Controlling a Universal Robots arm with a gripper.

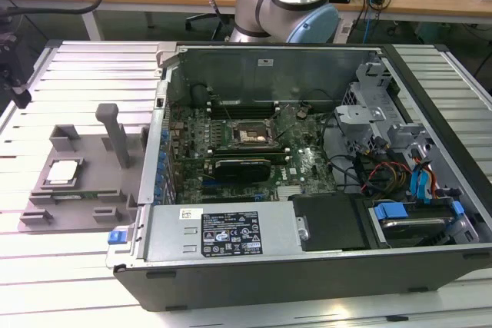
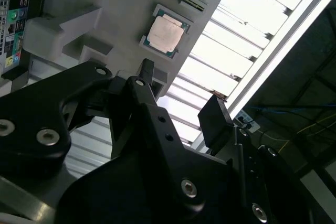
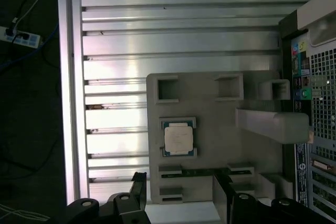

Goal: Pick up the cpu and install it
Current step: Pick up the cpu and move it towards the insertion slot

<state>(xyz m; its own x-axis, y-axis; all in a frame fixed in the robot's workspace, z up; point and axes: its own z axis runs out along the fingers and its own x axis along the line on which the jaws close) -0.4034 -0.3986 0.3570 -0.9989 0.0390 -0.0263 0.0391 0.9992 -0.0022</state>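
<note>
Your cpu (image 3: pixel 177 138) lies flat in its pocket on the tray (image 3: pixel 215 129), outside the case (image 1: pixel 231 266). The gripper (image 3: pixel 181 195) hovers near, fingers apart. The cpu is likely light, stiff and fragile: grip opposite edges.

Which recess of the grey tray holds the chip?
The middle recess of the grey tray, where the cpu lies flat, silvery top up; the slots beside it hold a thin green memory stick, and the other pockets look empty.
</note>
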